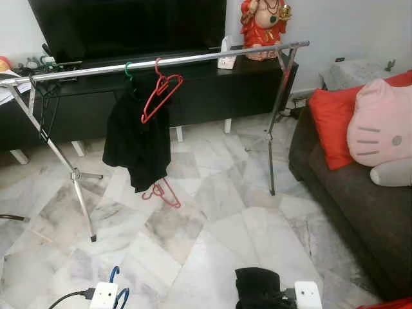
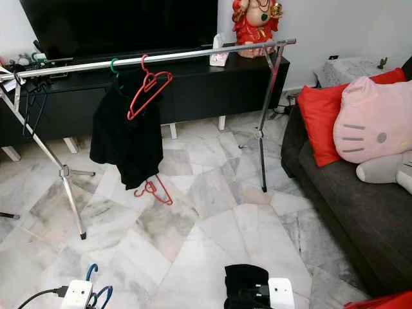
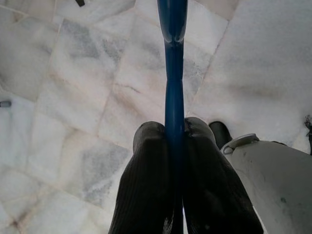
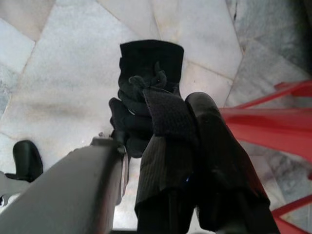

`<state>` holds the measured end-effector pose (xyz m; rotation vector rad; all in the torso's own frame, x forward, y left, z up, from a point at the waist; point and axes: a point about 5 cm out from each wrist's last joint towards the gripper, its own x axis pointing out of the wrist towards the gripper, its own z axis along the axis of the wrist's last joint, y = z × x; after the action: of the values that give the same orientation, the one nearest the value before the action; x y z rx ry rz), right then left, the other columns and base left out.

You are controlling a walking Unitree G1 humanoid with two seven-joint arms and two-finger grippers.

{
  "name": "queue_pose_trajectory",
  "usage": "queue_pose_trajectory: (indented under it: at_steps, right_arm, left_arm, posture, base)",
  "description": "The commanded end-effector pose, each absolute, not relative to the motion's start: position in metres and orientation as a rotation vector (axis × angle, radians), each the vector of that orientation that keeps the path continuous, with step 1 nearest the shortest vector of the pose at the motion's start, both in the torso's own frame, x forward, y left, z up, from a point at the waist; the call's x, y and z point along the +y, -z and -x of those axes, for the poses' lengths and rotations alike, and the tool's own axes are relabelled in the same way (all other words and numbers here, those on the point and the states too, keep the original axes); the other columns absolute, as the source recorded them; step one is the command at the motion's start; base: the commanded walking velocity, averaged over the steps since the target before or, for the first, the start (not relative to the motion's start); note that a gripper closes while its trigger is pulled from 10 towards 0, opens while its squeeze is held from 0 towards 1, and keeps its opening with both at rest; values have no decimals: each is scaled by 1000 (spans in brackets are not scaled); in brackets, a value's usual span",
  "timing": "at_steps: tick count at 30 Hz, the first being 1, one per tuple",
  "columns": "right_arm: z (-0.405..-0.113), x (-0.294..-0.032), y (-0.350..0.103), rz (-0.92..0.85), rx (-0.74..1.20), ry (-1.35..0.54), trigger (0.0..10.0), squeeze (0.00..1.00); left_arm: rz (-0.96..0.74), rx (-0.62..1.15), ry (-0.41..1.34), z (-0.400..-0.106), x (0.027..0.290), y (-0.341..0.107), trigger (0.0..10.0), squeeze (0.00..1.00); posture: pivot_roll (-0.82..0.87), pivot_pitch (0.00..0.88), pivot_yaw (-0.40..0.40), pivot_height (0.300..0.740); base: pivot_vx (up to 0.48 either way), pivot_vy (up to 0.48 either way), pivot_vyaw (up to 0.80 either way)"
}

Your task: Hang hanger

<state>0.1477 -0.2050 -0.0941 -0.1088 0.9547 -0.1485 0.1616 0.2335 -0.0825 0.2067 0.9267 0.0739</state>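
Left gripper (image 3: 174, 146) pinches blue hanger (image 3: 174, 73), 7 o'clock, low. Right gripper (image 4: 183, 122) clamps black cloth (image 4: 146, 73). Rail (image 1: 161, 62) at 12 carries red hanger (image 1: 159, 93), black garment (image 1: 136, 145); sofa (image 1: 360, 212) at 3.

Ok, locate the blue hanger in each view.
Left eye view: blue hanger at the bottom edge, left of centre.
Right eye view: bottom edge, far left.
Left wrist view: centre, clamped by the left gripper.
Right wrist view: right gripper grips black cloth.
Shared landmark: marble floor.
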Motion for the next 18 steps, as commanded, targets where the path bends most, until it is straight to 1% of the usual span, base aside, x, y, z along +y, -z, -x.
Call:
queue_pose_trajectory:
  at_steps: [1,6,7,8,15,17,18]
  right_arm:
    - [-146,-205,95,100,964,160,10000,0]
    - [-146,-206,95,103,965,159,10000,0]
    - [-146,-206,95,103,965,160,10000,0]
    - [-147,-206,94,103,963,162,10000,0]
    - [-150,-209,93,145,960,139,10000,0]
    - [-153,-210,91,132,931,156,10000,0]
    - [-154,-211,90,128,921,157,10000,0]
  left_arm:
    - [-222,915,-82,-165,236,80,10000,0]
    - [-218,913,-73,-167,230,81,10000,0]
    - [-217,914,-72,-167,230,81,10000,0]
    - [-215,914,-70,-166,228,82,10000,0]
    - [-207,916,-58,-164,223,83,10000,0]
    - [-207,916,-58,-164,224,84,10000,0]
    - [-206,917,-59,-163,224,84,10000,0]
  posture:
    - [-127,0,1,740]
    - [-130,0,2,740]
    - [-130,0,2,740]
    - [-129,0,1,740]
    - [-129,0,0,740]
    - [-128,0,1,740]
    - [-128,0,1,740]
  base:
    - [0,0,0]
    - [0,0,0]
    - [0,315,0]
    - [0,-371,0]
    - [0,0,0]
    - [0,390,456]
    - [0,390,0]
